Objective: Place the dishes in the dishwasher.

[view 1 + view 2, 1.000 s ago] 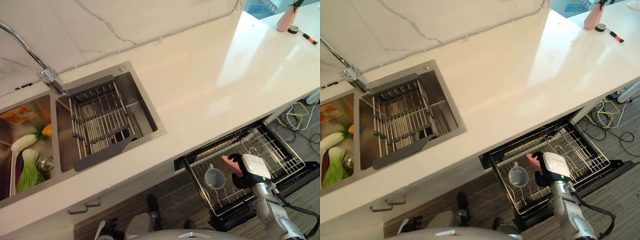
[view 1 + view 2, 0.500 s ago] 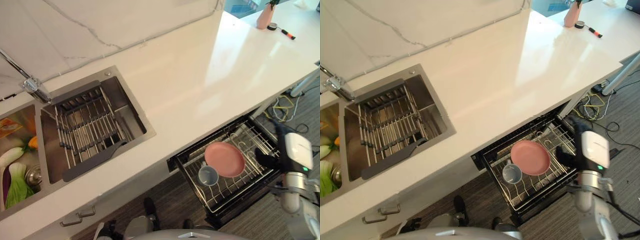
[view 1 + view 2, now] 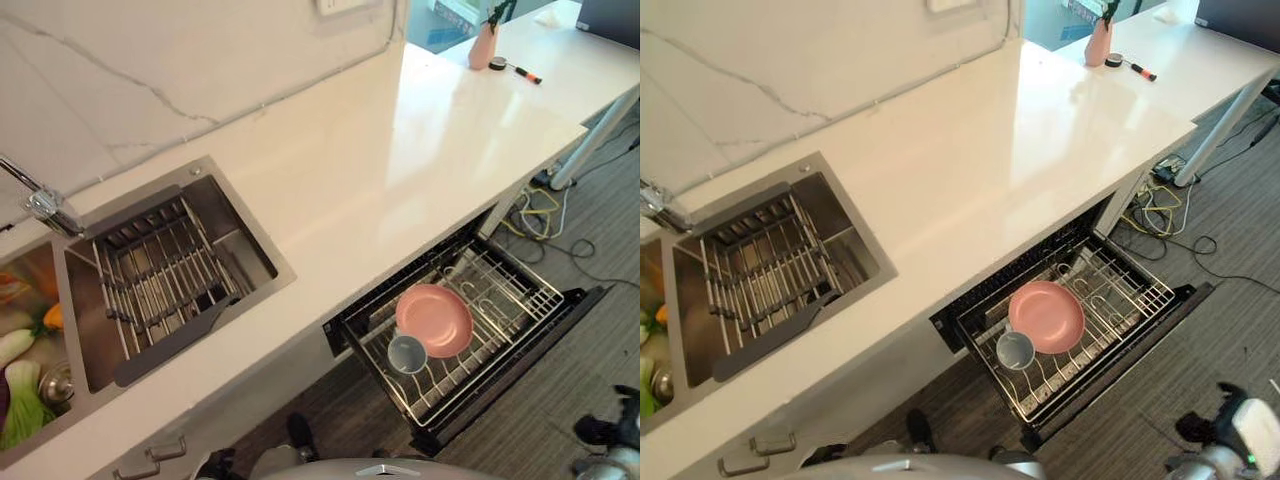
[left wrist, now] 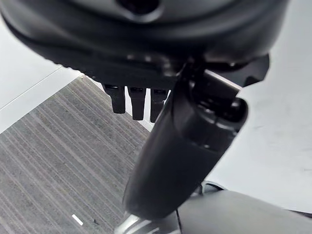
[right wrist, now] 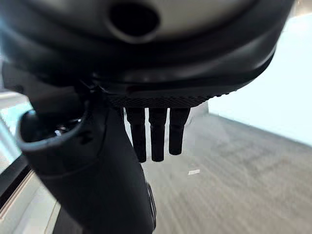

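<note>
Pink plate and grey cup sit in pulled-out dishwasher rack, cup touching plate at its 7 o'clock. Right robot hand and left robot hand: fingers straight, empty. Sink rack bare; loading looks done, rack not yet pushed in.

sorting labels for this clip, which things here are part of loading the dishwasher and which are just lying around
Part of the job:
- pink plate, in the dishwasher rack
- grey cup, in the rack beside the plate
- right hand, open, empty
- left hand, open, empty

Just lying about:
- vegetables in the left sink basin
- sink drying rack
- pink vase and marker on the far table
</note>
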